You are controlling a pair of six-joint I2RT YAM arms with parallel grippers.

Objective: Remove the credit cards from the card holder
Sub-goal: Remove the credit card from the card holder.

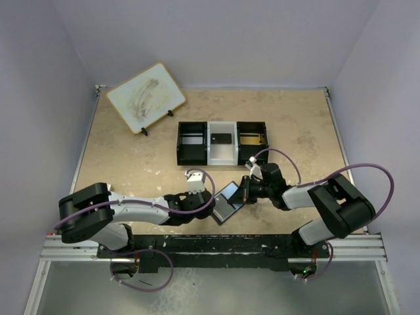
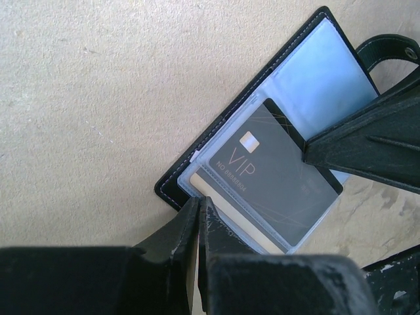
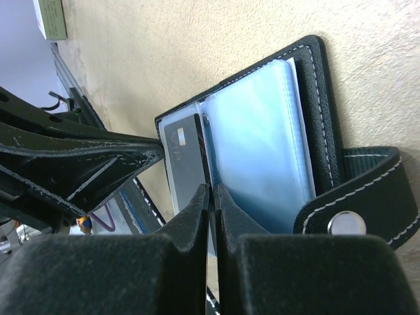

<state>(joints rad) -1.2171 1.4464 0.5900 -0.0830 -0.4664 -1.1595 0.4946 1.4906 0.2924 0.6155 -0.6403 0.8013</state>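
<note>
The black card holder [image 1: 227, 201] lies open on the table between both grippers, with pale blue clear sleeves inside [image 2: 321, 72] and its snap strap [image 3: 346, 223] to one side. A dark grey "VIP" credit card [image 2: 272, 174] sticks partly out of a sleeve, and a beige card edge [image 2: 230, 213] shows under it. My left gripper [image 2: 197, 209] is shut on the holder's near sleeve corner. My right gripper [image 3: 212, 191] is shut on the dark card's edge, and it shows in the left wrist view [image 2: 315, 149]. In the top view the left gripper [image 1: 211, 201] and the right gripper [image 1: 243, 191] flank the holder.
A black-and-white three-compartment tray [image 1: 192, 152] stands behind the holder; a dark card [image 1: 222, 139] lies in its white middle bay and something gold [image 1: 252, 140] in the right bay. A small whiteboard on a stand [image 1: 146, 97] is at the back left.
</note>
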